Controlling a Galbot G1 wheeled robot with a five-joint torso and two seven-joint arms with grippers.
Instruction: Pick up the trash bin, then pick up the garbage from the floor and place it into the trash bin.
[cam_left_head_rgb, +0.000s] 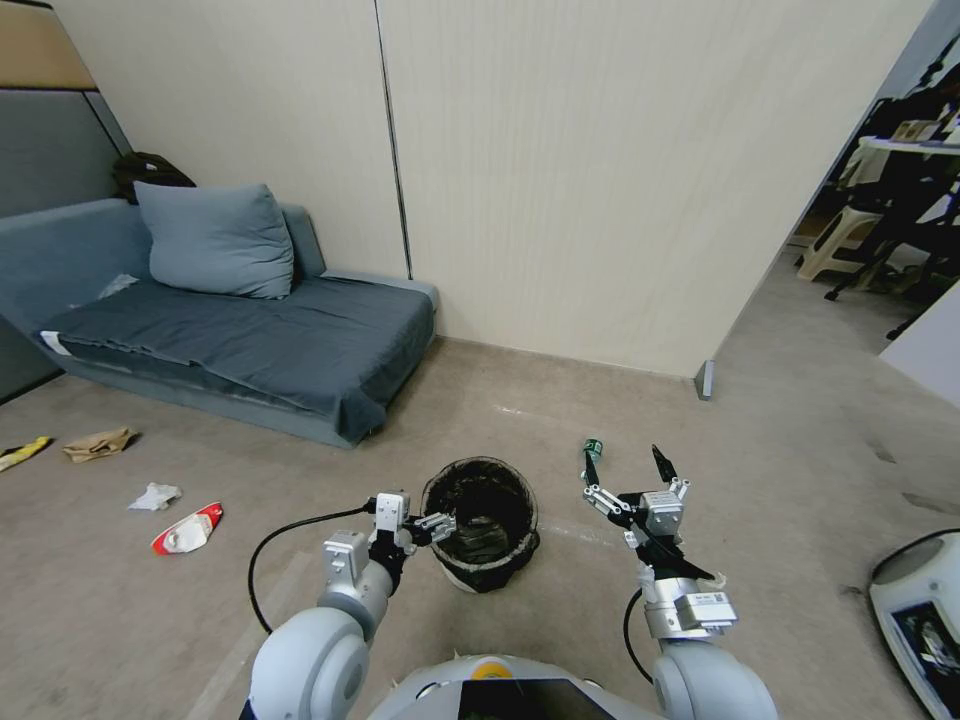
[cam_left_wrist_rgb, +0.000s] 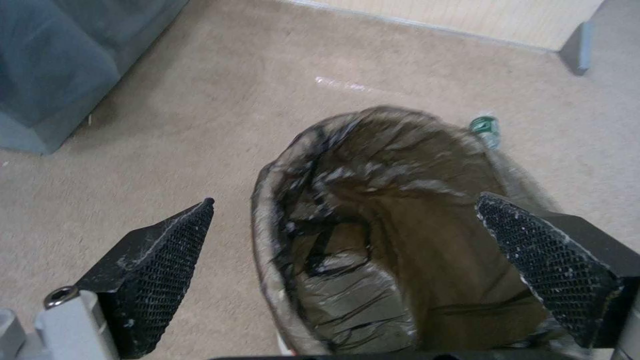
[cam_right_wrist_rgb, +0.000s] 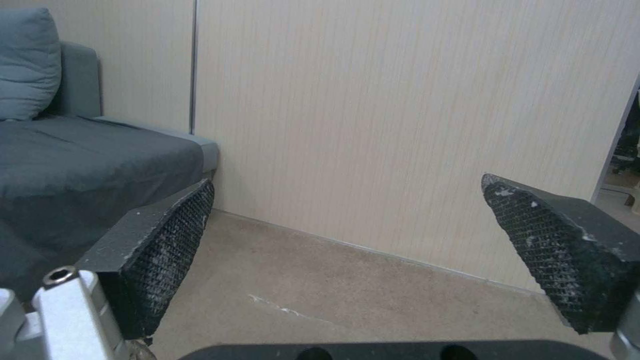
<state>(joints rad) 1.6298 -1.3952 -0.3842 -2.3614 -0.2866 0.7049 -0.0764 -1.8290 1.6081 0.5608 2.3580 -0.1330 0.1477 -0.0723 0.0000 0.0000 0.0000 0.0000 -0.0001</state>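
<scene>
The trash bin (cam_left_wrist_rgb: 373, 235) blurs, its base cut off; left gripper (cam_left_head_rgb: 437, 524) straddles its rim, spread wide; right gripper (cam_left_head_rgb: 630, 468) beside it gapes empty.

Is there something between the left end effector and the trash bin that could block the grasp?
Nothing visible blocks it. The left end effector is open and right at the trash bin, with one finger outside the bag-covered rim and the other over the inside. Bare floor lies around the bin.
</scene>
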